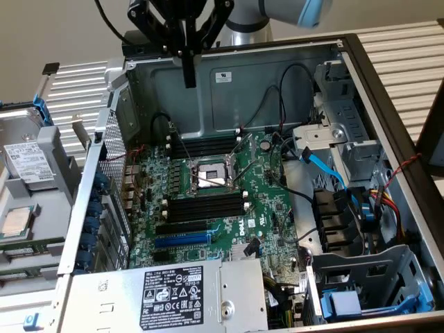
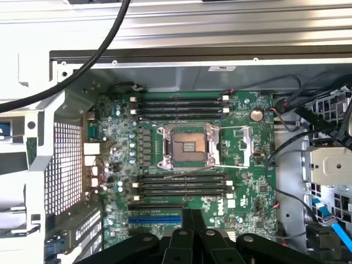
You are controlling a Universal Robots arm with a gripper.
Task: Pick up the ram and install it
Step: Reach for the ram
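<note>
Well, I have the gripper (image 1: pixel 189 78) (image 2: pixel 192 217) hovering high over the open case (image 1: pixel 208 90), above the motherboard (image 2: pixel 242 181). I cannot tell whether it is spread or pinching anything, and I cannot find the ram in either view, so I judge the task is at the carry or approach step. Seating would call for exact alignment with 1 of the black memory slots (image 2: pixel 181 184). 2 slot banks flank the CPU socket (image 2: pixel 187 146). Loose black cables (image 1: pixel 281 104) crowd the exterior view's right.
</note>
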